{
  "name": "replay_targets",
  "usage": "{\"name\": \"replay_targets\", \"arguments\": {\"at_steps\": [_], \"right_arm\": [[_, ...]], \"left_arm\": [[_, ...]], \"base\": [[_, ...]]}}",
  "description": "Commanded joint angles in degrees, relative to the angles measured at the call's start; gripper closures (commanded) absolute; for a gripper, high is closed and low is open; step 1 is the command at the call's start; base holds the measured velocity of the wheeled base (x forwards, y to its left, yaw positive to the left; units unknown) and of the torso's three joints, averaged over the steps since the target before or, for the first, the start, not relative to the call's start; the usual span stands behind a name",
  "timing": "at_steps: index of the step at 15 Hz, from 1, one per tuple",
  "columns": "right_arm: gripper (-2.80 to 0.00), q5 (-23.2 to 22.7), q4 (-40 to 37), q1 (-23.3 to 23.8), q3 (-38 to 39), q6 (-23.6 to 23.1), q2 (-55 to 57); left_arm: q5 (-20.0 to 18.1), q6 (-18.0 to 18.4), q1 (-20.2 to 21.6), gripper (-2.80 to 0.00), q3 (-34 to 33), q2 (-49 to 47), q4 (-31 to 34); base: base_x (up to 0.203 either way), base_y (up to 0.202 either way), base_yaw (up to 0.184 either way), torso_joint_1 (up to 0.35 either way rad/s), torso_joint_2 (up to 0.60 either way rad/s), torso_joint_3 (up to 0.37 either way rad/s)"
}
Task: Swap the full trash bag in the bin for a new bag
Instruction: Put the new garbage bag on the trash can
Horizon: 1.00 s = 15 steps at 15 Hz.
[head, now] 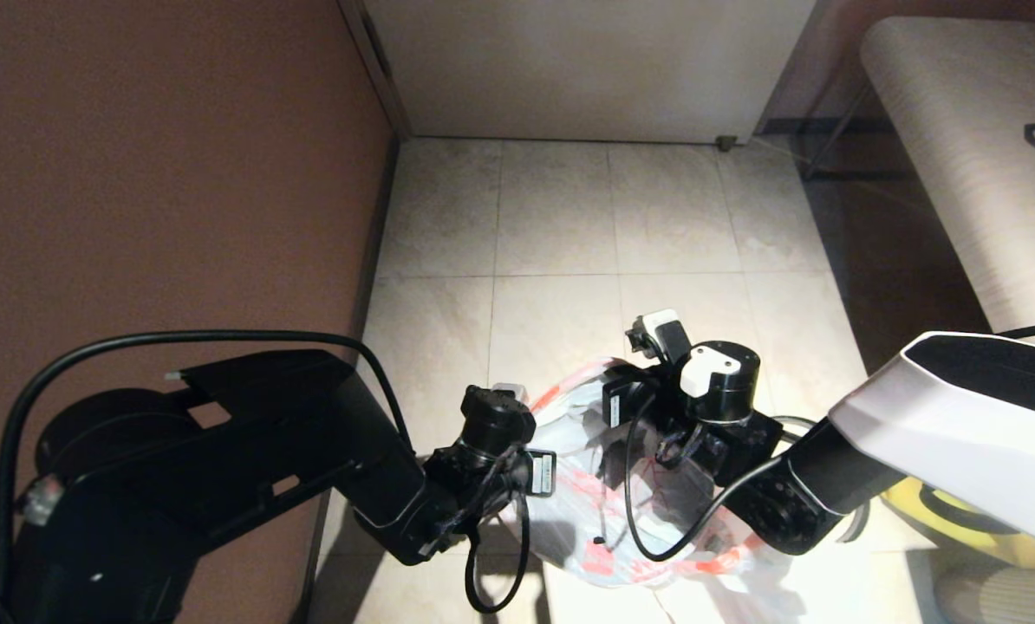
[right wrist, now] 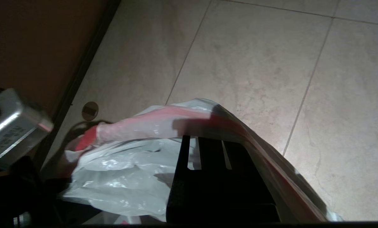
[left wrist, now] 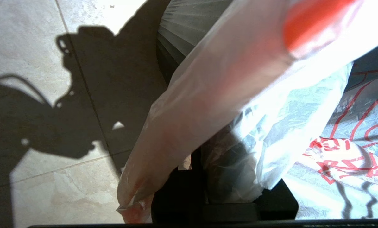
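Head view, bag (head: 587, 520) hiding bin, jaws obscured

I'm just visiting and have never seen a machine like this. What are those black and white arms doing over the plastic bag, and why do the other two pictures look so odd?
It is a robot with two arms, seen from a camera on its head. The two odd pictures come from cameras on its wrists, looking past the fingers. On the tiled floor between the arms is a white plastic bag with red print. The left gripper is shut on a stretched strip of the bag's edge. The right gripper is also shut, with the bag's edge draped over its dark fingers. Both are handling the bag's mouth. A dark ribbed wall, probably the bin, shows behind the bag.
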<state>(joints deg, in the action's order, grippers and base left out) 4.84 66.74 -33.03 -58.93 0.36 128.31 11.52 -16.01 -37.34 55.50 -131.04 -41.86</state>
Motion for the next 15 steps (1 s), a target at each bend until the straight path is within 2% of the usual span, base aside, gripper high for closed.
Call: {"name": "replay_targets", "arguments": {"at_steps": [1, 4, 6, 8, 11, 15], "right_arm": [[0.0, -0.11, -1.06, -0.39, 0.13, 0.0, -2.2], [0.0, -0.09, -1.93, -1.59, 0.28, -0.09, -3.33], [0.0, -0.24, -3.75, -0.77, -0.24, -0.02, -2.83], [0.0, -1.56, -4.19, 1.16, -0.65, 0.0, -1.71], [0.0, -3.7, -6.54, 5.0, -2.42, 0.0, -1.1], [0.0, -7.21, -12.9, 10.85, -5.99, 0.14, -4.05]], "left_arm": [[0.34, 0.11, -0.58, 0.0, -0.15, -0.21, -0.15], [1.34, 0.54, -1.43, 0.0, -0.34, -0.54, -0.15], [1.49, 0.5, -1.42, 0.0, -1.32, 0.2, -1.03], [1.45, 1.43, -1.23, 0.0, -3.11, -0.01, -7.28], [1.39, 5.33, 0.31, 0.0, -6.01, -0.47, -17.89], [1.18, 6.54, 2.02, 0.0, -7.73, 3.46, -18.64]], "base": [[0.0, 0.0, 0.0, 0.0, 0.0, 0.0], [0.0, 0.0, 0.0, 0.0, 0.0, 0.0], [0.0, 0.0, 0.0, 0.0, 0.0, 0.0], [0.0, 0.0, 0.0, 0.0, 0.0, 0.0], [0.0, 0.0, 0.0, 0.0, 0.0, 0.0], [0.0, 0.0, 0.0, 0.0, 0.0, 0.0]]}}
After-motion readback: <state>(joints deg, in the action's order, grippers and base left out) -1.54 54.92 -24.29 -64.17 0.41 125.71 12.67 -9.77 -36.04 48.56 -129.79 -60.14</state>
